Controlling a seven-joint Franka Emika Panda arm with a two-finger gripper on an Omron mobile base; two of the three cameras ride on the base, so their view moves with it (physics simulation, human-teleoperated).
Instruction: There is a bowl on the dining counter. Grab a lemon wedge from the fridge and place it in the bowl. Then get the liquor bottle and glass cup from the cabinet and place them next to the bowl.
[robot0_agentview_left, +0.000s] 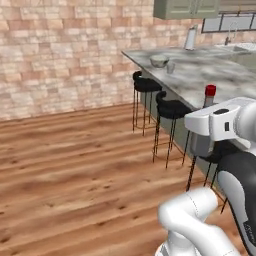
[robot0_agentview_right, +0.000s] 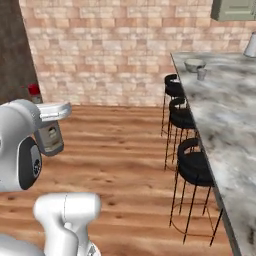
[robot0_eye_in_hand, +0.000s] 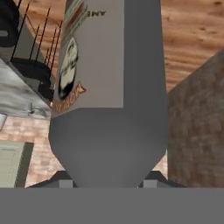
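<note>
Room: brick wall, wood floor, stools (robot0_agentview_left: 170, 107) by counter (robot0_agentview_left: 200, 75).
Counter: bowl (robot0_agentview_left: 159, 61) w/ glass cup (robot0_agentview_left: 171, 66) just beside.
Gripper (robot0_eye_in_hand: 105, 181): clamped on grey liquor bottle (robot0_eye_in_hand: 109, 87), red cap (robot0_agentview_left: 210, 90).

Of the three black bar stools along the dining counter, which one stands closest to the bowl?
The farthest stool from the robot, last in the row toward the brick wall. The bowl sits on the counter just beyond it; the other two stools stand nearer the camera.

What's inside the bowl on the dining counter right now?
Cannot tell: the bowl sits far down the counter, its rim hiding the inside. A glass cup stands beside it. The liquor bottle is gripped between the fingers.
</note>
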